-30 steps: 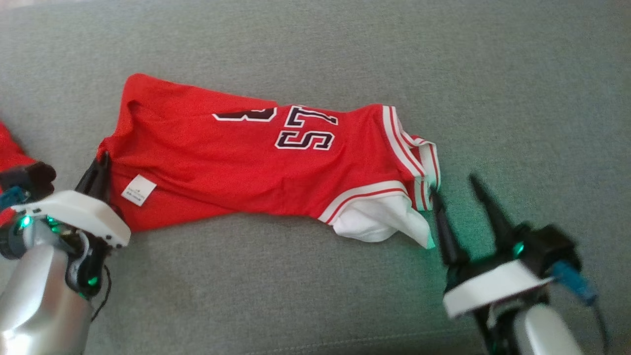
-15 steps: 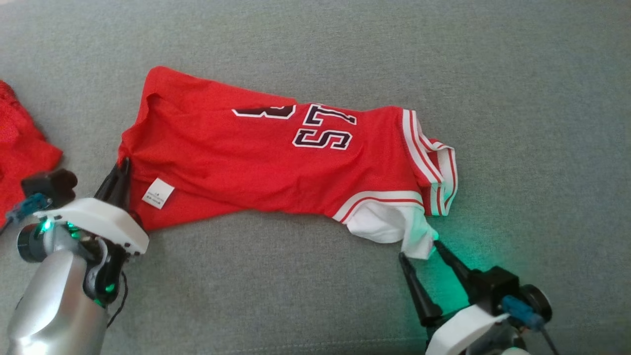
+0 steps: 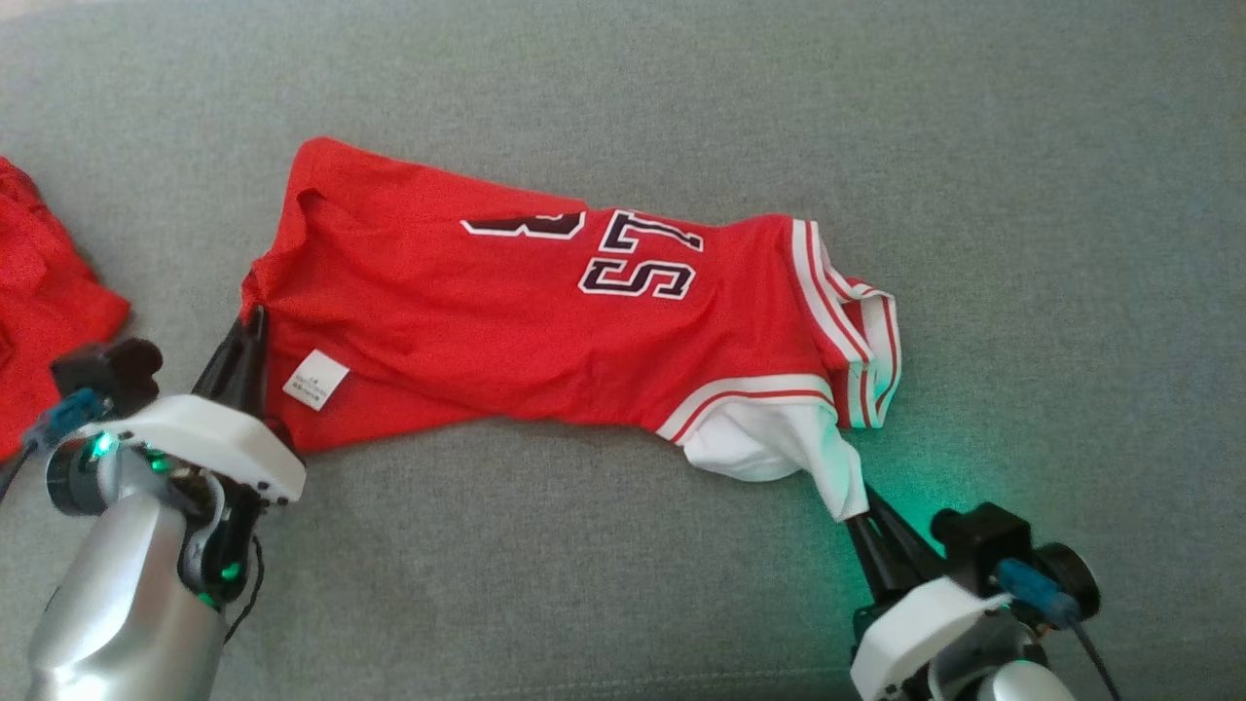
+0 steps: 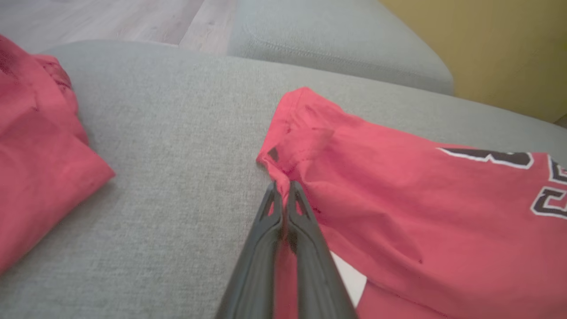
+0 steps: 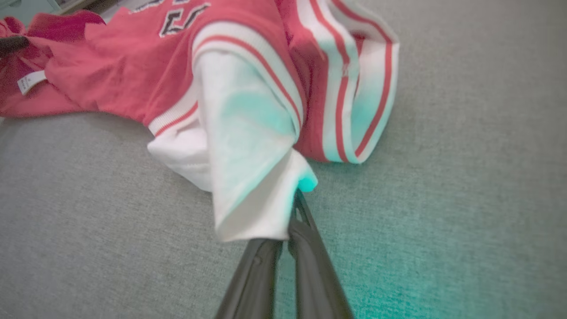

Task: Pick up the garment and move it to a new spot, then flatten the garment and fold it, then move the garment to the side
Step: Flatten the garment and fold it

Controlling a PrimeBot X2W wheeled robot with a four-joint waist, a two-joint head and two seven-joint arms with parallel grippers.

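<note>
Head view: left gripper (image 3: 252, 329) at lower left clamps the edge of the red jersey (image 3: 545, 341). At lower right, right gripper (image 3: 869, 526) pinches its white corner on the gray cushion (image 3: 584, 584).

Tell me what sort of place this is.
Probably a home living room: the jersey lies on a grey upholstered sofa cushion, and beyond it are a wood floor and a yellow wall.
</note>
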